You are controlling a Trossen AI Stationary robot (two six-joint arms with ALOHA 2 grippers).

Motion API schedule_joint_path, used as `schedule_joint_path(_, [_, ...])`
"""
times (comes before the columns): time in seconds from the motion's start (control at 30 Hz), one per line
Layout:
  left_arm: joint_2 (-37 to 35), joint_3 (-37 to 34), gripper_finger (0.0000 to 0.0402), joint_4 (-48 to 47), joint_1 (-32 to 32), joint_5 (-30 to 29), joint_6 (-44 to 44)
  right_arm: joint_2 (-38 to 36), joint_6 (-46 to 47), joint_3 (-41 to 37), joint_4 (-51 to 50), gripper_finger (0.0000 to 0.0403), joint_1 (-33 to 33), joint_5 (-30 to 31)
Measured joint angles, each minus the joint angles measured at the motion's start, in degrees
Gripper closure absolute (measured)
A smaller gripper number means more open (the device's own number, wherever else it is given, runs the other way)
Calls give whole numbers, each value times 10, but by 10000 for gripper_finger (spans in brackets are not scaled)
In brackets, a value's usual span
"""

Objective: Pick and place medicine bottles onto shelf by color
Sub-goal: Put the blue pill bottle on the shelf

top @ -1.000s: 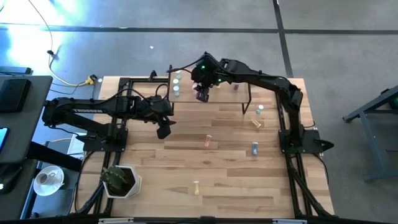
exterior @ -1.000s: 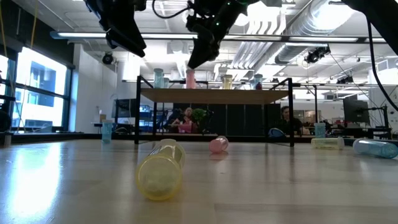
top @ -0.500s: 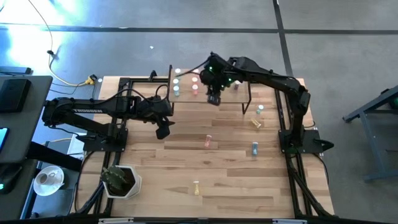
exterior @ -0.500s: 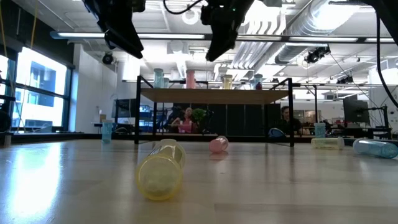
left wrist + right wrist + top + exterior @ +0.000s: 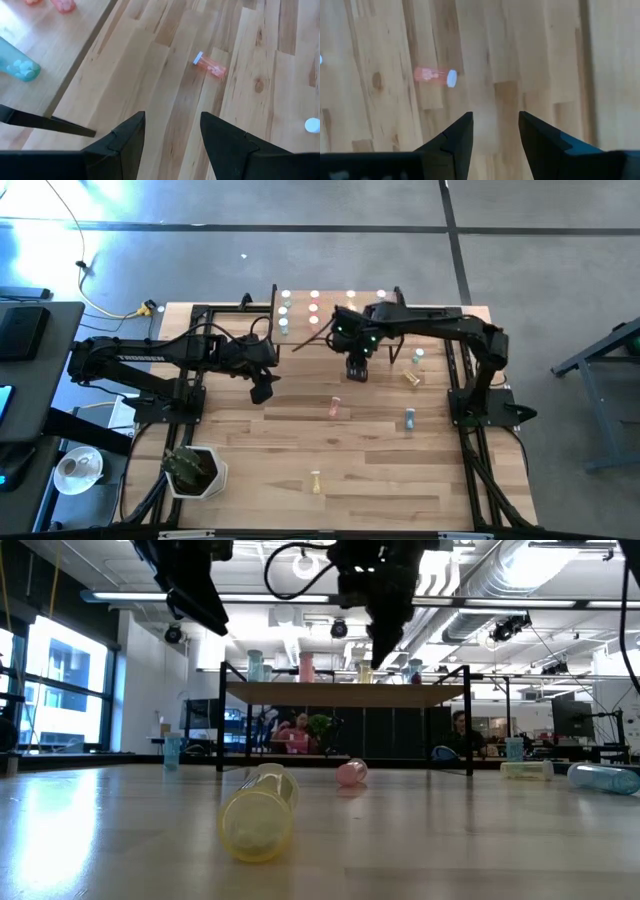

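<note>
The right tool [image 5: 357, 372], parted and empty, hangs just off the shelf [image 5: 300, 330] toward 6 o'clock, so my guess is it is between placings and going for a bottle on the bench [image 5: 250, 470] at 3 o'clock of it; that calls for lowering and straddling it. The left tool [image 5: 263, 390] waits parted and empty at 9 o'clock. From above, shelf bottles show white caps and some of their coloured bodies.
</note>
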Motion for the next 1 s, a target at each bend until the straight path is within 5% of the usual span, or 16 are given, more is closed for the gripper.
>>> schedule_joint_path(0.53, [0,0,222,2,0,0,0,-256,199,-334,169,254,17,63])
schedule_joint_path(0.7, [0,0,222,2,0,0,0,-326,279,-408,173,254,17,115])
schedule_joint_path(1.0, [0,0,222,2,0,0,0,-396,355,-501,172,254,17,101])
